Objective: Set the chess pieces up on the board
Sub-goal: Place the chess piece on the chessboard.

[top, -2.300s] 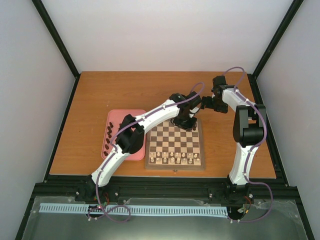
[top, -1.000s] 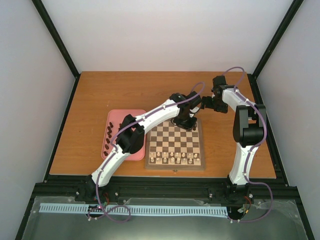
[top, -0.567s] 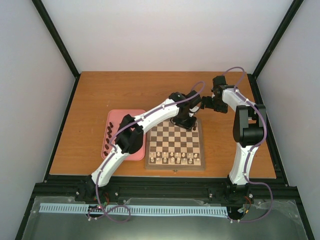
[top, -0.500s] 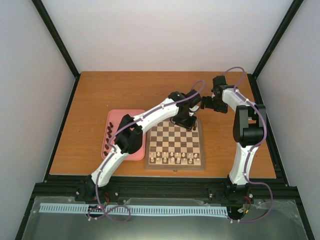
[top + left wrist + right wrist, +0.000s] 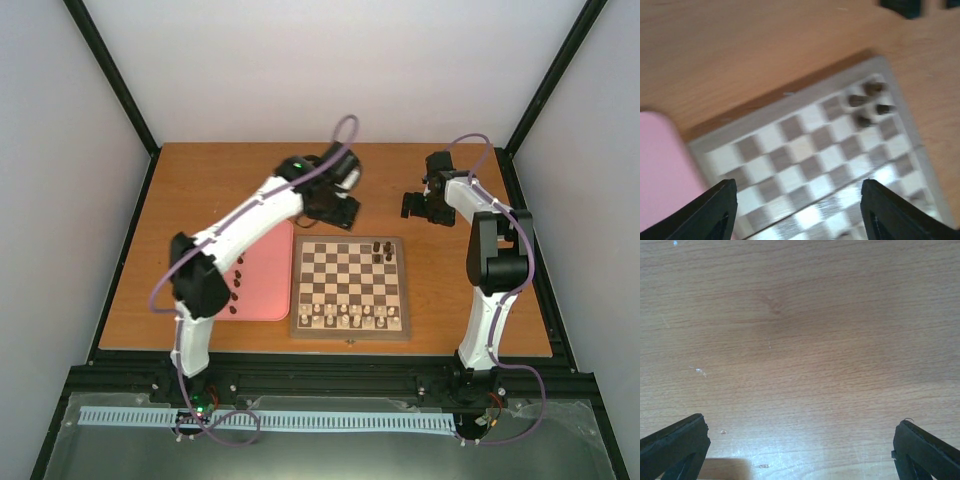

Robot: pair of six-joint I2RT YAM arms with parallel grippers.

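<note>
The board (image 5: 350, 275) lies mid-table, with cream pieces (image 5: 345, 318) along its near rows. Several dark chess pieces (image 5: 381, 249) stand in its far right corner; they show blurred in the left wrist view as chess pieces (image 5: 867, 102) on the board (image 5: 800, 150). More dark pieces (image 5: 236, 281) lie on the pink tray (image 5: 265, 290). My left gripper (image 5: 338, 216) hovers just beyond the board's far left edge. In its own view the left gripper (image 5: 797, 210) is open, nothing between its fingers. My right gripper (image 5: 418, 208) is open over bare table beyond the board's far right corner.
In the right wrist view only wood-grain table (image 5: 800, 340) lies under the wide-open right gripper (image 5: 800, 450). A corner of the pink tray (image 5: 660, 165) shows in the left wrist view. Black frame posts and grey walls close in the table.
My left gripper has opened, lifted off the board's far right corner and swung left and back, uncovering the dark pieces there. The right arm has not moved.
</note>
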